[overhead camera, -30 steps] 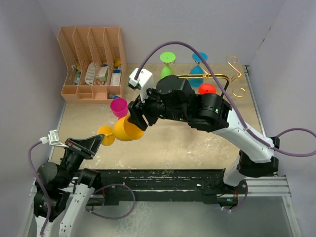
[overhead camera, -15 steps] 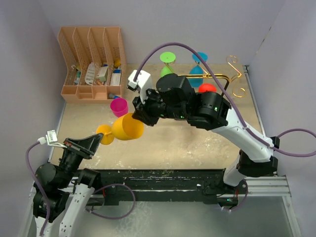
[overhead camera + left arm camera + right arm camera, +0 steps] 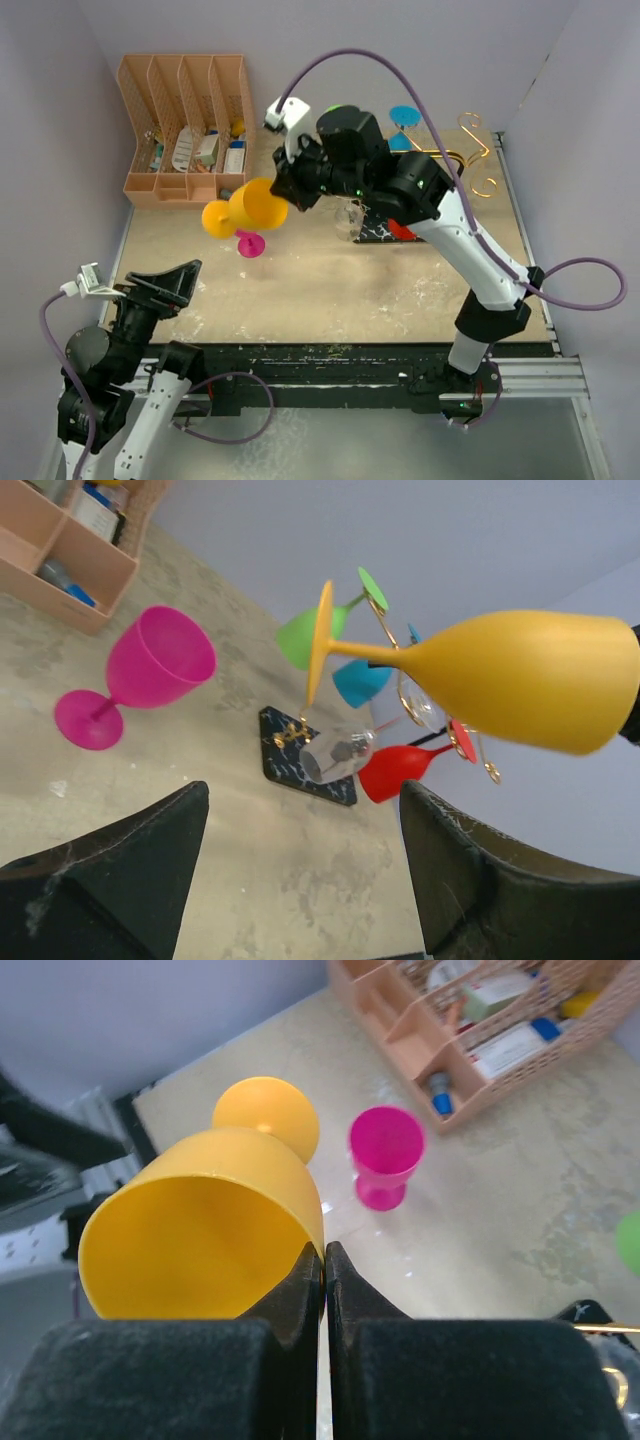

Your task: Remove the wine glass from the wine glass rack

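Jaws pinch yellow wine glass (image 3: 262, 205), right arm (image 3: 470, 250) outstretched.

Bright, even, soft light, faint shadows; the right tool (image 3: 325, 1260) looks blurred close up.

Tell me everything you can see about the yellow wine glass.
The yellow wine glass is opaque, matte and plastic-looking, with a rounded bowl, short stem and flat round foot. It is empty and held in the air on its side, foot pointing away from the arm. The right gripper is shut on its rim, the wall pinched between its fingers. Nothing else touches it.
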Controlling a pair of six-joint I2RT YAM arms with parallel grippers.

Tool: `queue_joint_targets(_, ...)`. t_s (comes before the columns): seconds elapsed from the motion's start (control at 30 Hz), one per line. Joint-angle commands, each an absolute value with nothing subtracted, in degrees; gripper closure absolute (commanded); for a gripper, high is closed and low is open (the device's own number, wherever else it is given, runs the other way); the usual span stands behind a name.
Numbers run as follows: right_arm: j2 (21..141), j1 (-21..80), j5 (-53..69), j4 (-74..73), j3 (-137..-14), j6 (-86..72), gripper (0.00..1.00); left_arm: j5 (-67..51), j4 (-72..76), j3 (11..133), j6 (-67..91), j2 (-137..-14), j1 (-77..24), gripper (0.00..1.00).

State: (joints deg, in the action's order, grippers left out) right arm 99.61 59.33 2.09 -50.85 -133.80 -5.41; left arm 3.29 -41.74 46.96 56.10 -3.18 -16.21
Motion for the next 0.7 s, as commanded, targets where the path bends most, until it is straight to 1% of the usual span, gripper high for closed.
queue_joint_targets(0.0, 102.92, 52.22, 0.49, -46.52, -141.0, -7.43, 1.0, 10.98, -44.13, 51.69, 48.52, -8.02, -16.29, 0.19)
queue_joint_targets(0.13, 111.28, 46.25, 1.19, -45.75, -149.04, -10.02, 1.0, 15.12, -44.87, 54.34, 41.17, -12.76, -16.31, 0.18)
queue_joint_targets(0.23, 117.6, 43.83, 0.35, -44.7, -153.66, -11.47, 1.0, 17.7, -44.43, 55.03, 36.26, -15.09, -16.32, 0.18)
queue_joint_targets(0.37, 122.05, 42.55, -1.09, -42.42, -154.12, -12.45, 1.0, 19.28, -43.39, 53.41, 32.07, -16.55, -16.34, 0.18)
queue_joint_targets(0.67, 125.2, 42.48, -4.86, -42.2, -153.88, -10.06, 1.0, 19.29, -40.93, 49.88, 29.34, -17.6, -16.29, 0.18)
